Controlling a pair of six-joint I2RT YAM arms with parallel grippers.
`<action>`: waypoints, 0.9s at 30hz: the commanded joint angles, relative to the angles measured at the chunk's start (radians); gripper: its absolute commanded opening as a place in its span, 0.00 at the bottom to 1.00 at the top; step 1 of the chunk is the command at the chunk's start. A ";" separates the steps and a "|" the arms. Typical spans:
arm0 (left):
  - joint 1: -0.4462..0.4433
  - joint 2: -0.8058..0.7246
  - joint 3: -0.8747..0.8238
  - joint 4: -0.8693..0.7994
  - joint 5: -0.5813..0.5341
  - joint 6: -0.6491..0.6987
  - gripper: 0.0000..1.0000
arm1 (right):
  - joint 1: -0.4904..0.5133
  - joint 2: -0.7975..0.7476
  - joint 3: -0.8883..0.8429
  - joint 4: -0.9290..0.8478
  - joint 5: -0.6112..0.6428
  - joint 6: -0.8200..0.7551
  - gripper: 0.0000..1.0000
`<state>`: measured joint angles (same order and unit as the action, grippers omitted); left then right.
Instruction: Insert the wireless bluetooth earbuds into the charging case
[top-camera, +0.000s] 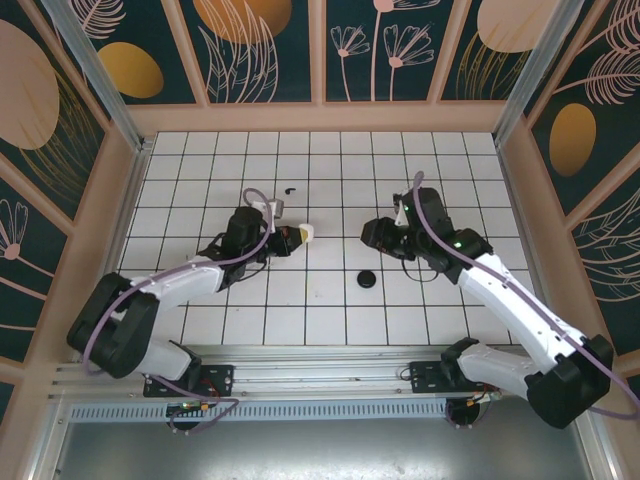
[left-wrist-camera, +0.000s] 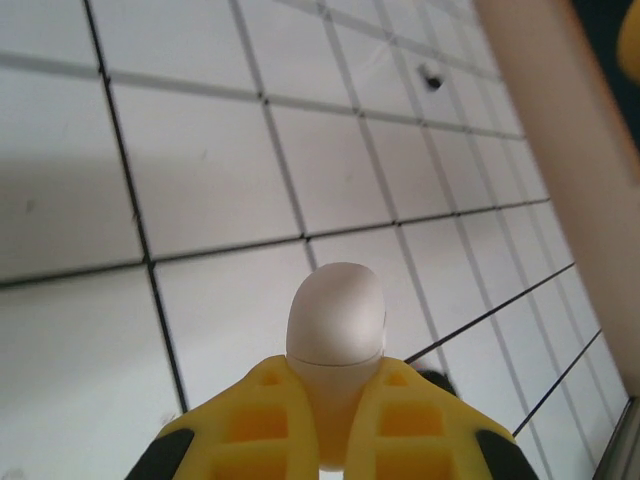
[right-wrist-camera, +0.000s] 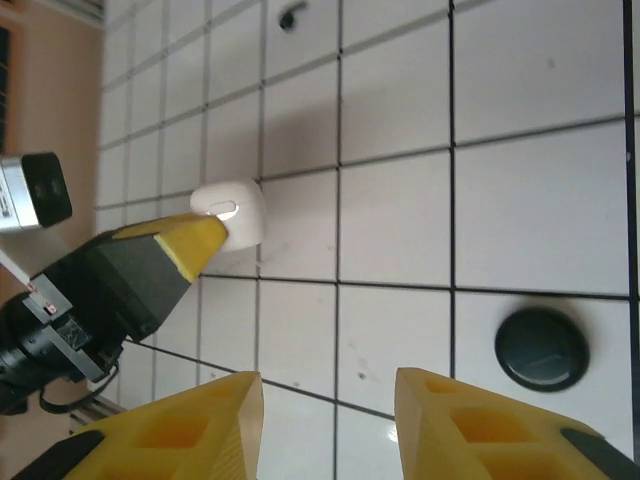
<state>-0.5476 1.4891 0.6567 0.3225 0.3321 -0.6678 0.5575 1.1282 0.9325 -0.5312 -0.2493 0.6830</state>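
White grid tiles cover the desk (top-camera: 330, 300), boxed in by dark panels (top-camera: 250, 50) painted with leaves and flowers. Seen from overhead, the left gripper (top-camera: 290, 241) reaches toward the middle, its jaws clamped on a white charging case (top-camera: 308, 233). The right gripper (top-camera: 370, 232) faces it from nearby. A single black earbud (top-camera: 291, 189) lies on a tile beyond the left arm, well apart from the case. A black round disc (top-camera: 367, 280) sits on the desk near the right gripper.

The left wrist camera adds a close-up of the case (left-wrist-camera: 335, 315): egg-shaped, with a thin seam across it, pinched between yellow fingers (left-wrist-camera: 250, 420). The earbud (left-wrist-camera: 432, 76) is a far-off speck.

The right wrist camera gives what the overhead view leaves unclear. The right gripper (right-wrist-camera: 325, 420) has its jaws spread wide with nothing between them. The disc (right-wrist-camera: 541, 347) lies on a tile beyond them, and the held case (right-wrist-camera: 232, 210) is seen from the side.
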 joint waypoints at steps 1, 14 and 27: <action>0.003 0.013 -0.021 -0.046 -0.004 -0.002 0.00 | -0.005 0.026 -0.030 0.004 -0.033 -0.005 0.43; 0.015 0.174 0.062 -0.233 -0.115 0.104 0.00 | -0.004 0.130 -0.131 -0.065 -0.014 -0.074 0.52; 0.018 0.098 0.152 -0.400 -0.288 0.184 0.44 | -0.004 0.265 -0.120 -0.078 0.043 -0.118 0.55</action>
<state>-0.5362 1.6272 0.7769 0.0051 0.1093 -0.5159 0.5575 1.3685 0.7933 -0.5785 -0.2386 0.5972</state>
